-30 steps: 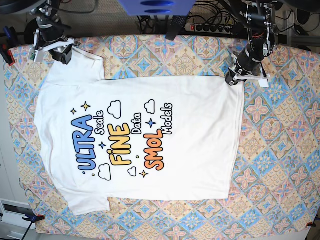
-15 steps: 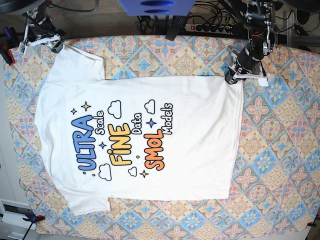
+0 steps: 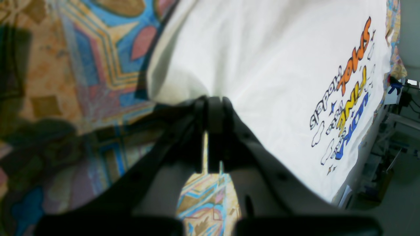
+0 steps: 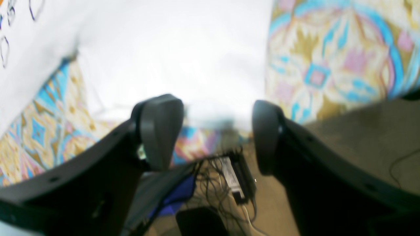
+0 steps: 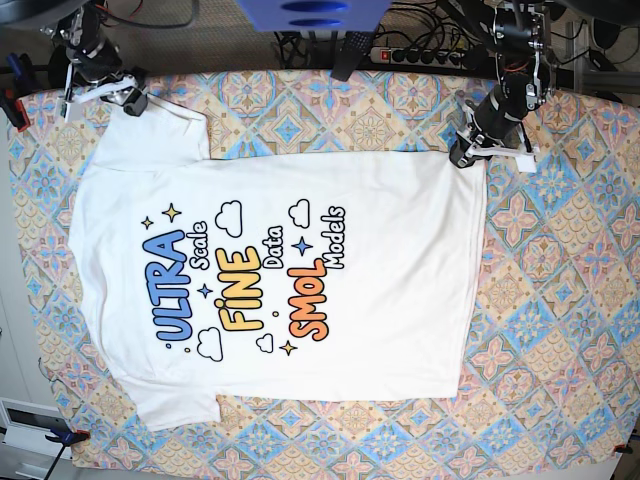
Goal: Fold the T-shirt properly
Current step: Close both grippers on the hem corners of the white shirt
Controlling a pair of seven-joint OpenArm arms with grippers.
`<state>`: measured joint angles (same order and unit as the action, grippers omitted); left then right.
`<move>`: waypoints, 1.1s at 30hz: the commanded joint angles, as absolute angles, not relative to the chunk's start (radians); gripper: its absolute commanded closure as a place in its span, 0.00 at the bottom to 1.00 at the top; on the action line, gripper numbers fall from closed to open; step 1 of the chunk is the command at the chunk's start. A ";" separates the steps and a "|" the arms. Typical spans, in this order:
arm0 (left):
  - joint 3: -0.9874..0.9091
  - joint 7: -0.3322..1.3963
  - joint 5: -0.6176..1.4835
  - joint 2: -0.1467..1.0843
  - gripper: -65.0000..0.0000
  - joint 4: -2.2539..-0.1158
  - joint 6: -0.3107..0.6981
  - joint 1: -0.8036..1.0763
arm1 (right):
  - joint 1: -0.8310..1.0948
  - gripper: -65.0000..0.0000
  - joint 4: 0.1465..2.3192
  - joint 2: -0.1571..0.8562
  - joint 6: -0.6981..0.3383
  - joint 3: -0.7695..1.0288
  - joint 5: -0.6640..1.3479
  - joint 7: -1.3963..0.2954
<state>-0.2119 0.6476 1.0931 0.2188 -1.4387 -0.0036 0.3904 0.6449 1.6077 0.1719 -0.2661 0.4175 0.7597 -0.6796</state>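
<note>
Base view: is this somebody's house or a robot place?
Probably a robot lab, not a house. Two robot arms reach over a table with a patterned cloth, a T-shirt lies flat for folding, and a power strip and cables sit behind.

One T-shirt (image 5: 290, 270) lies on one worktop (image 5: 560, 300) under a patterned cloth. Two hands are in view: the left hand (image 5: 468, 155) and the right hand (image 5: 125, 100). One power strip (image 5: 415, 55) sits behind.
</note>
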 commanded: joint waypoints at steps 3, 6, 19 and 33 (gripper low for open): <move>-0.214 0.654 1.093 0.226 1.00 -1.451 -0.004 0.394 | 0.618 0.44 1.612 0.183 -0.277 0.426 0.768 -0.665; -0.214 0.654 1.093 0.226 1.00 -1.451 -0.004 0.394 | 0.615 0.44 1.577 0.185 -0.277 0.426 0.768 -0.665; -0.214 0.654 1.093 0.226 1.00 -1.451 -0.004 0.394 | 0.552 0.44 1.400 0.186 -0.309 0.449 0.766 -0.659; -0.214 0.654 1.093 0.226 1.00 -1.451 -0.004 0.394 | 0.579 0.44 1.457 0.186 -0.311 0.522 0.766 -0.665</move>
